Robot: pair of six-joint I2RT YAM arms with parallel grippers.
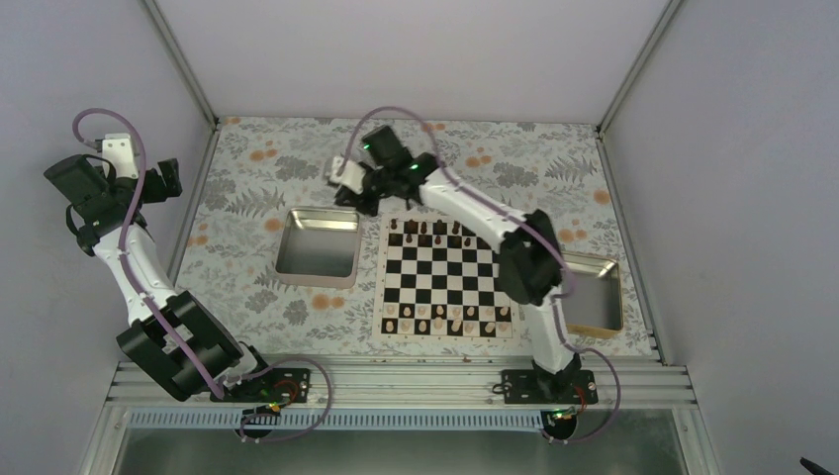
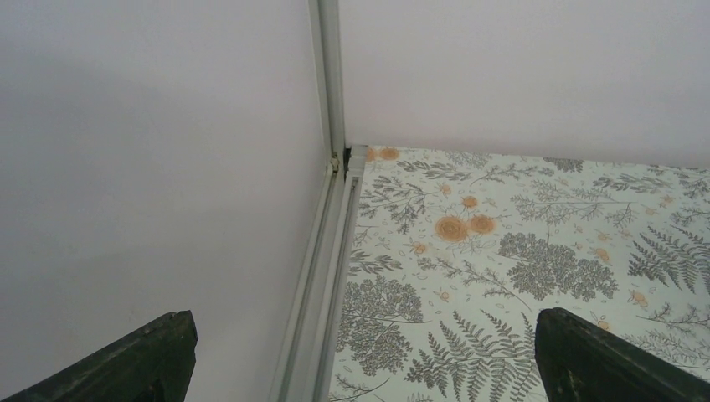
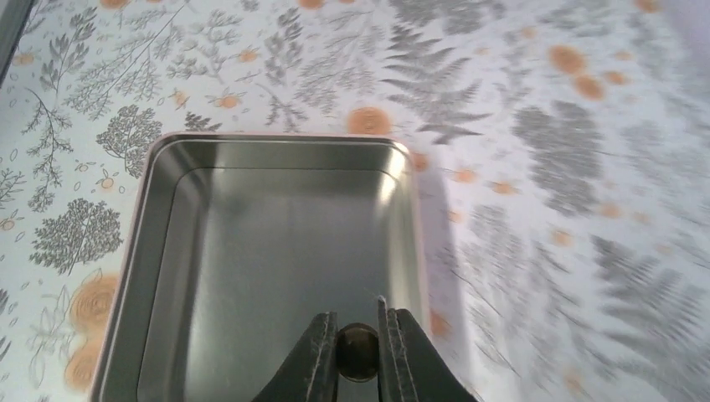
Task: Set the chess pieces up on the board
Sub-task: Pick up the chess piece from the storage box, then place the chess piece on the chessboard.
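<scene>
Top view: board (image 1: 445, 282) lies centre, dark pieces (image 1: 425, 230) along its far edge, pale pieces (image 1: 450, 317) along its near edge; right gripper (image 1: 364, 203) hangs between the board's far left corner and a tray (image 1: 317, 252); left gripper (image 1: 163, 180) sits high by the left wall. Left wrist: fingers (image 2: 134, 360) spread wide, holding nothing. Right wrist: fingers (image 3: 318, 360) clamp one dark piece (image 3: 357, 353) over the tray

Bright, even light fills every view, with only faint shadows. The metal tray (image 3: 251, 155) ahead of the right gripper (image 3: 358, 333) shows pale glare on its walls; the floral table cover (image 3: 586, 167) right of the gripper is blurred.
</scene>
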